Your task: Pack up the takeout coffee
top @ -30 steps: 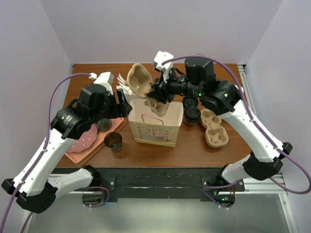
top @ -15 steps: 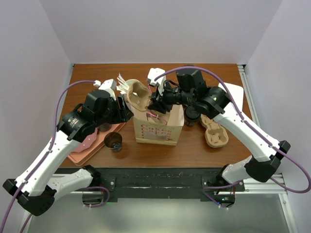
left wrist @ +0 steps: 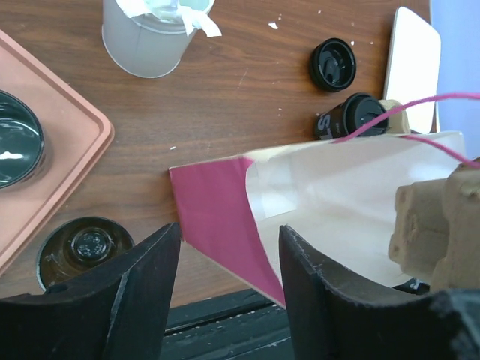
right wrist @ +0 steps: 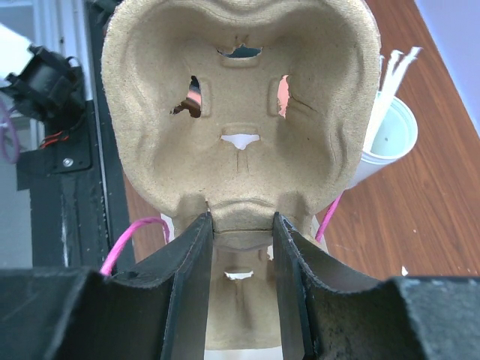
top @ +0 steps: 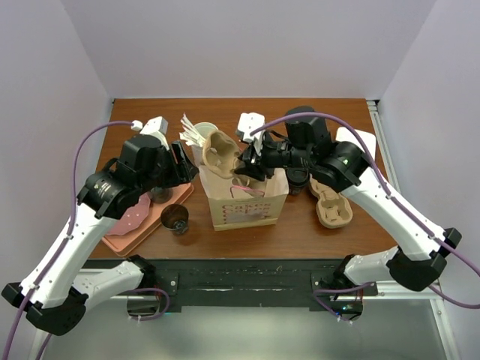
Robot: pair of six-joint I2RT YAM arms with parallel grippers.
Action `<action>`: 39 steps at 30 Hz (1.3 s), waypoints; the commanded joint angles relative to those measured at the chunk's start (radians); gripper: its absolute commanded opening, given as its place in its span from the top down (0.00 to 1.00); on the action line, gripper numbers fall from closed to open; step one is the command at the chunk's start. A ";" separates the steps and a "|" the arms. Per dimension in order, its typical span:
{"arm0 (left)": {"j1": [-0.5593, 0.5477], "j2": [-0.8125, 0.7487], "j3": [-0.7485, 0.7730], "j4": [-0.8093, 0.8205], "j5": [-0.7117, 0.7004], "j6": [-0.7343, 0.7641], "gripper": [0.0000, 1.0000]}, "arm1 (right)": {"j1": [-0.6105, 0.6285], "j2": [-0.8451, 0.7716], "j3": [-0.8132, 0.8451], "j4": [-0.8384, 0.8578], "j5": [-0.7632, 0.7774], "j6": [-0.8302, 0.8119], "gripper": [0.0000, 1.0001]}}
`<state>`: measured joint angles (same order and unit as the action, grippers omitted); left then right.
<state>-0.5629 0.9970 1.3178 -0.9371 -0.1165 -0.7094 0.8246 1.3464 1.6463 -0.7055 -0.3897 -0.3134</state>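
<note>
Tan carrier [right wrist: 240, 127] in right jaws, arm [top: 375, 196] bent — above bag [top: 247, 208]

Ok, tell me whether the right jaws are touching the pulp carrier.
Touching. Right wrist view shows the right jaws clamped against a ridge of the pulp carrier.

- paper bag [top: 244, 204]: centre of the tabletop [top: 300, 234], mouth upward.
- gripped cup carrier [top: 220, 154]: pinched in the right tool [right wrist: 240, 225], at the far-left end of the bag's mouth, lower part inside.
- stirrer cup [left wrist: 150, 41]: on the tabletop, behind the bag's left end.
- tray [top: 124, 238]: left of the bag, at the near-left edge.
- cup on tray [left wrist: 15, 146]: in the tray's far-right part.
- open cup [top: 176, 217]: on the tabletop between tray and bag, just beside the tray.
- takeout coffee [left wrist: 351, 118]: just beside the bag's right end.
- loose lid [left wrist: 333, 64]: behind the takeout coffee.
- second cup carrier [top: 331, 204]: right of the bag.
- flat sheet [left wrist: 414, 67]: far right, behind the second cup carrier.
</note>
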 commanded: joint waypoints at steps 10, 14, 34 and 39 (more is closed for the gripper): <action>0.014 0.034 -0.011 0.096 0.166 -0.053 0.45 | 0.005 -0.058 -0.077 0.058 -0.112 -0.130 0.80; 0.014 0.037 -0.049 0.107 0.176 -0.048 0.53 | 0.002 -0.070 -0.101 0.083 -0.120 -0.133 0.80; 0.018 0.115 -0.003 0.170 0.250 0.114 1.00 | 0.007 -0.073 -0.052 -0.090 -0.063 -0.308 0.83; 0.031 0.129 -0.002 0.182 0.277 0.157 1.00 | 0.016 -0.075 -0.054 -0.075 -0.090 -0.282 0.84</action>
<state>-0.5488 1.1198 1.2781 -0.8059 0.1093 -0.6247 0.8307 1.2884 1.5669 -0.7647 -0.4793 -0.5880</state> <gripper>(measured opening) 0.018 0.367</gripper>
